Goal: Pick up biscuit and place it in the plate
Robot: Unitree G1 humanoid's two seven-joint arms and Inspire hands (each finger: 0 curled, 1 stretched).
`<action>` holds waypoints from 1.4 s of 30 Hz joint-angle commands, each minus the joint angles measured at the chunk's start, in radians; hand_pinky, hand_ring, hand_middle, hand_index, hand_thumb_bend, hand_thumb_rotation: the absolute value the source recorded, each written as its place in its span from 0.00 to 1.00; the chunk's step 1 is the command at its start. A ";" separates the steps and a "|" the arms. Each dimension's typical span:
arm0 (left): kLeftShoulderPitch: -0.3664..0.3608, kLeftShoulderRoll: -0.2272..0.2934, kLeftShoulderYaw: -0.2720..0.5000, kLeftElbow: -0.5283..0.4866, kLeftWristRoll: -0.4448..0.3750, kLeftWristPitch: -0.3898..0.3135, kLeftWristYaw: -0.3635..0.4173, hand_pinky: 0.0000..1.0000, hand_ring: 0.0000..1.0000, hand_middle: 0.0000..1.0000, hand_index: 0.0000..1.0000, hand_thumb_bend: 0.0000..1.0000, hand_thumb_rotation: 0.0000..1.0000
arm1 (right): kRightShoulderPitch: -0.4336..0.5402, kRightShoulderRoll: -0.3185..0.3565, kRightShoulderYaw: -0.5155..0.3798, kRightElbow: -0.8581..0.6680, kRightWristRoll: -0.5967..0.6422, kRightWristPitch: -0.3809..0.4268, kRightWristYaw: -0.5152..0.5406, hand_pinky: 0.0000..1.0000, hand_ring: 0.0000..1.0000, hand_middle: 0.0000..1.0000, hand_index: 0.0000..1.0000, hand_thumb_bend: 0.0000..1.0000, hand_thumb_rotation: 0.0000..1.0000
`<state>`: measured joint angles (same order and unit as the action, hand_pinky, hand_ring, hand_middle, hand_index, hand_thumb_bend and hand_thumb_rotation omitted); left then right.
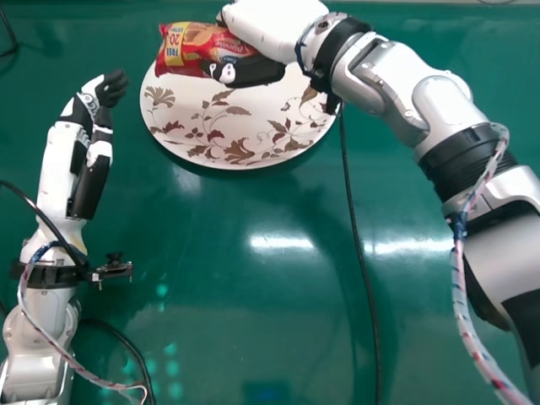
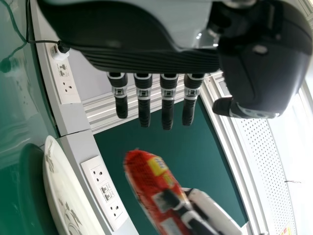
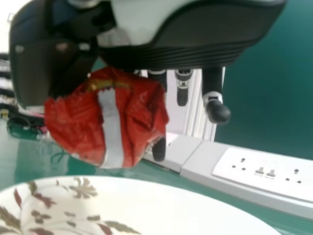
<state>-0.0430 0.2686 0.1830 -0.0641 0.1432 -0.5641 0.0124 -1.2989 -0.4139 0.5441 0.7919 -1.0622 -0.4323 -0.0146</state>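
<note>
Top of head view: right fingers curled round biscuit packet | left fingers straight, empty | risk: rim-side release toppling it off plate

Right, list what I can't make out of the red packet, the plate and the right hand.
- Packet contents, all views: hidden by the wrapper.
- Plate, far rim, head view: partly behind the packet and right hand.
- Plate, right wrist view: cut off by the bottom edge.
- Packet, left wrist view: blurred, lower end cut off by the bottom edge.
- Right hand's fingers, right wrist view: partly behind the packet.
</note>
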 commanded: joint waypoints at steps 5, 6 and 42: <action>0.033 -0.003 0.002 0.005 0.000 -0.015 0.002 0.89 0.88 0.88 0.88 0.20 0.14 | -0.061 0.023 0.056 0.103 -0.008 0.001 -0.058 0.07 0.42 0.50 0.47 0.52 0.00; 0.034 -0.002 0.003 0.005 -0.001 -0.014 0.002 0.90 0.88 0.88 0.89 0.21 0.14 | -0.064 0.021 0.061 0.107 -0.009 0.002 -0.059 0.07 0.42 0.50 0.47 0.52 0.00; 0.018 0.011 -0.001 0.043 0.002 -0.003 -0.003 0.92 0.89 0.89 0.89 0.23 0.13 | 0.066 -0.079 -0.027 -0.199 0.101 0.288 0.262 0.76 0.97 1.00 1.00 1.00 0.58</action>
<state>-0.0596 0.2835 0.1838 -0.0376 0.1385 -0.5710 0.0095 -1.2620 -0.4673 0.5413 0.6341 -0.9736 -0.1676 0.2370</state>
